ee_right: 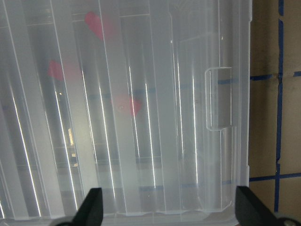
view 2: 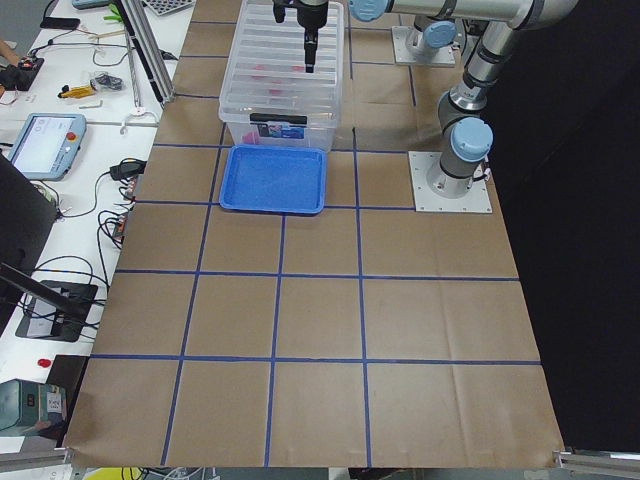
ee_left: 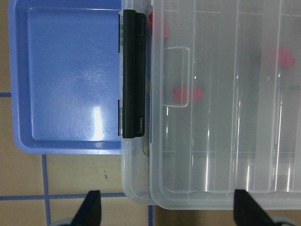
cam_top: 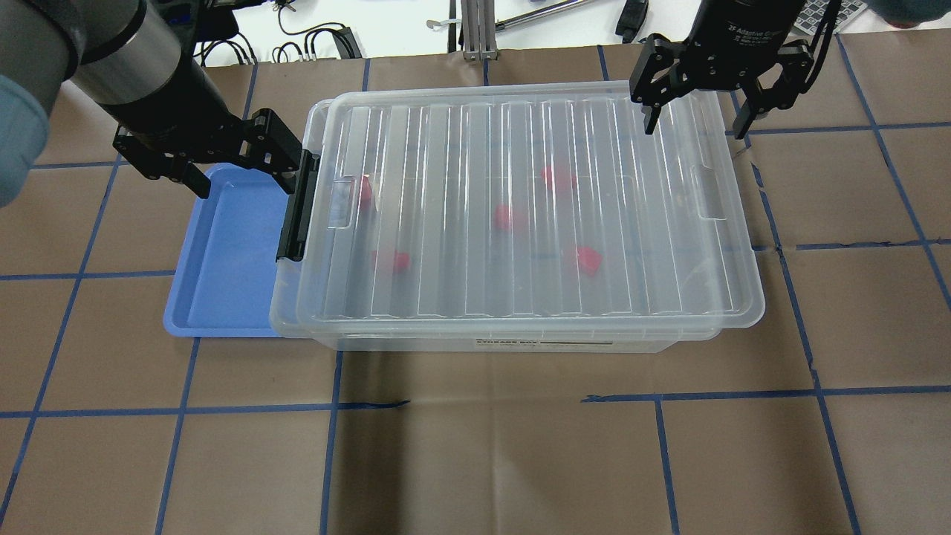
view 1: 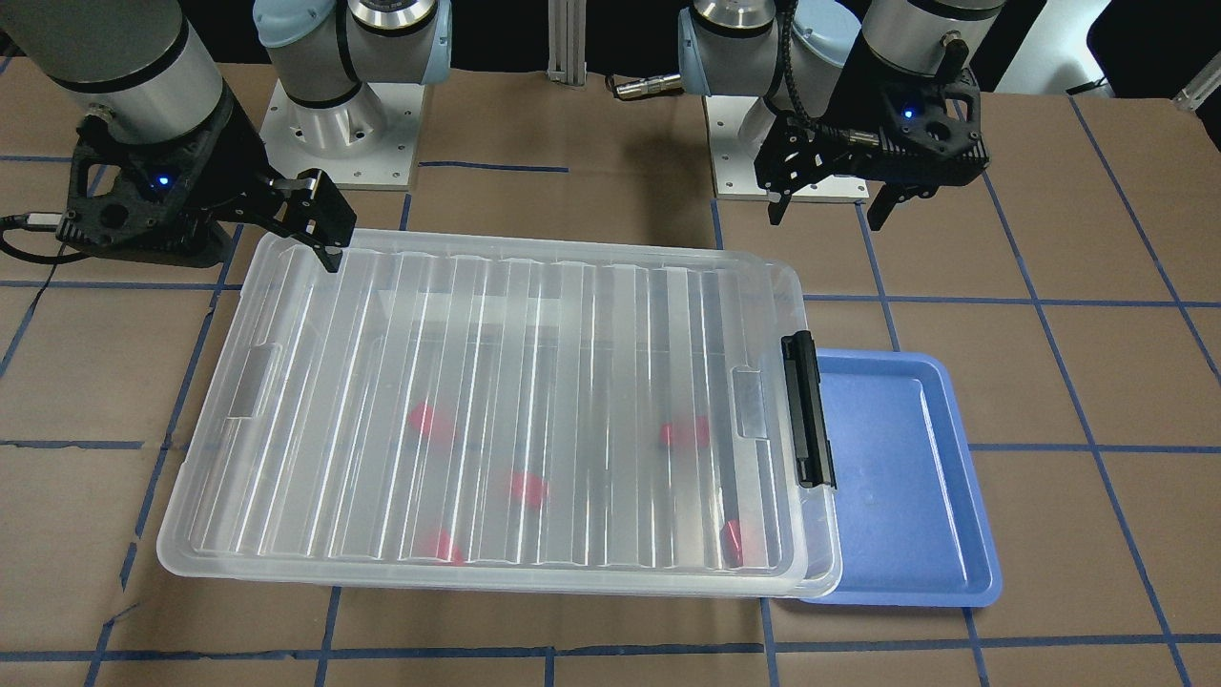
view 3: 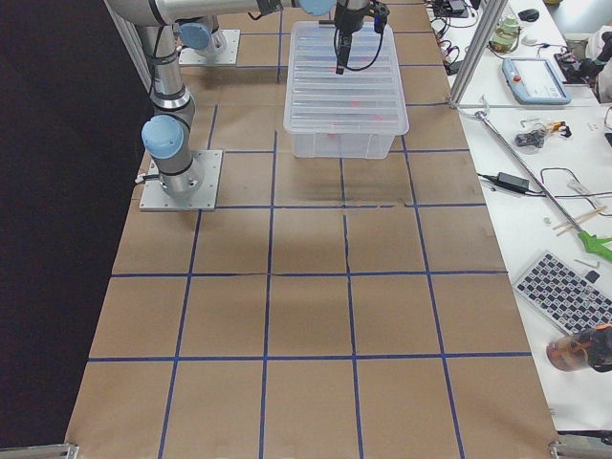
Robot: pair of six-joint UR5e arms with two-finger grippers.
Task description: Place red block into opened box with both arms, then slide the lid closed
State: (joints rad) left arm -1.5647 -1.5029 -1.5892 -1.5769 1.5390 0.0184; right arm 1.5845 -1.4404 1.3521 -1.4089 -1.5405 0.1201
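Clear lid (cam_top: 461,260) over box (cam_top: 416,343), red blocks (cam_top: 587,260) inside; left pincer (cam_top: 245,178), right pincer (cam_top: 695,128) released.

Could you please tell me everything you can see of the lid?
The lid is a large, flat, clear plastic sheet with parallel ribs and a small rectangular tab near each short end. It lies level on the box, covering nearly all of it, offset slightly away from the black latch end, where the box rim shows. Red blocks show blurred through it.
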